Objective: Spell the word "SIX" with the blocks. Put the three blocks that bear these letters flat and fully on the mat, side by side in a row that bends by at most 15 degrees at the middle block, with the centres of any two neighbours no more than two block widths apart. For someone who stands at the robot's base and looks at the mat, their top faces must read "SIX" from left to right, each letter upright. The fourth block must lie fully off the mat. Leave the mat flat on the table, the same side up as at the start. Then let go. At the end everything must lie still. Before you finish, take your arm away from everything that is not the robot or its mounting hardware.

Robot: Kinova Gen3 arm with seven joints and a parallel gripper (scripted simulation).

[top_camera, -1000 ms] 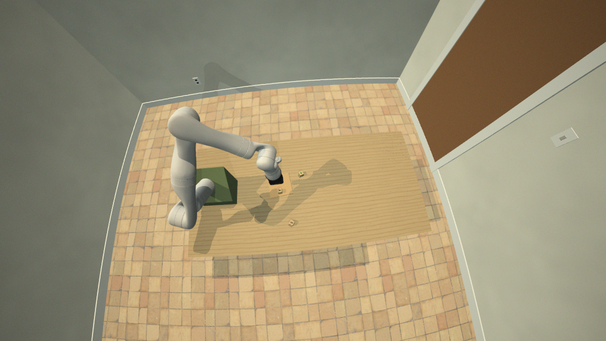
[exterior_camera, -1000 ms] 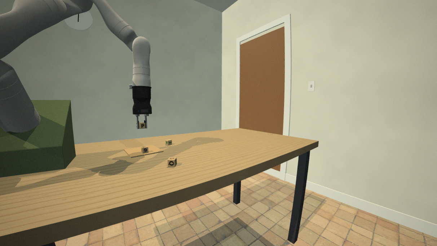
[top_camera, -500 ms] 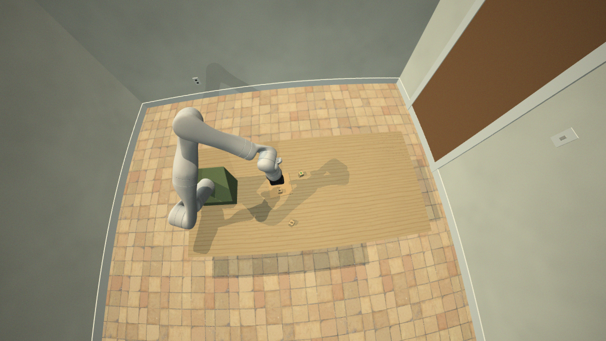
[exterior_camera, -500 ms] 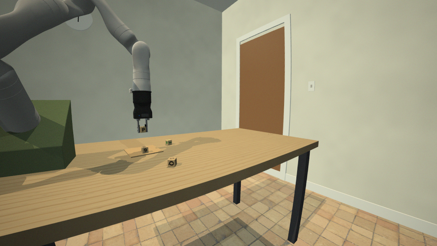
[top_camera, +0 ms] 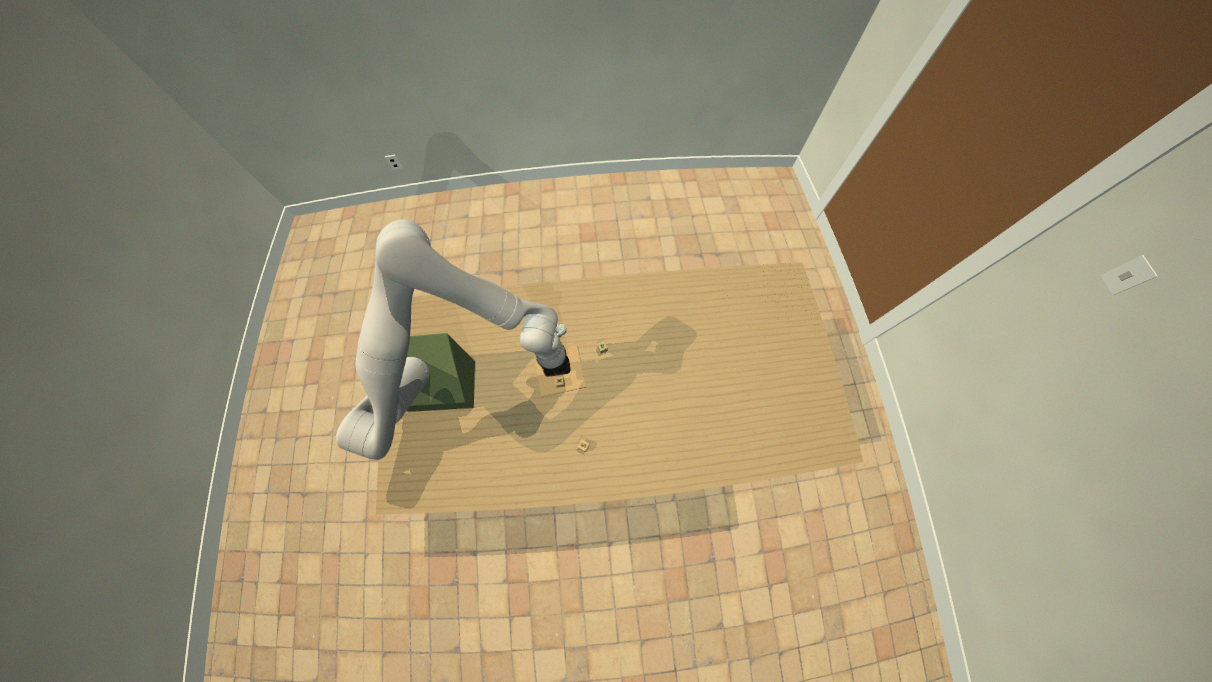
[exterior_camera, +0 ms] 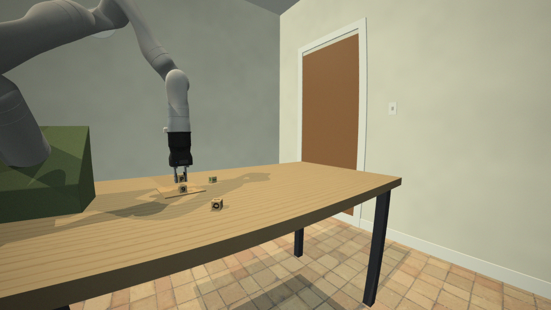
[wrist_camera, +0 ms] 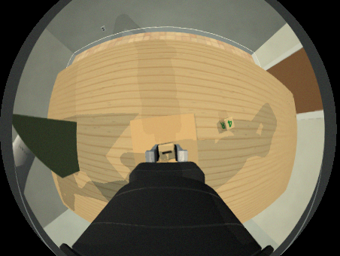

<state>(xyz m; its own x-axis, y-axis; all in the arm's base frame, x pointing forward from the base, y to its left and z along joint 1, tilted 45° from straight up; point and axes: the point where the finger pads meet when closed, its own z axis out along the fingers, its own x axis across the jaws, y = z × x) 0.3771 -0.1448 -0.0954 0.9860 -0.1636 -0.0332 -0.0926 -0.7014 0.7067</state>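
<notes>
Exterior view first: our jaws are clamped on a block (exterior_camera: 180, 177) showing a "P" on its side, low over the mat (exterior_camera: 194, 190), right behind the block (exterior_camera: 182, 188) already lying there with a "9" facing us. We judge this as the second placement, nearly down. Two more blocks wait on the desk (exterior_camera: 269, 200) off the mat: a green-marked block (exterior_camera: 212, 179) just beyond and a block with a round mark (exterior_camera: 217, 204) nearer us. Top letters we cannot read, so the spelling remains unconfirmed.

Table (exterior_camera: 269, 200) with mat (exterior_camera: 192, 191), blocks
</notes>
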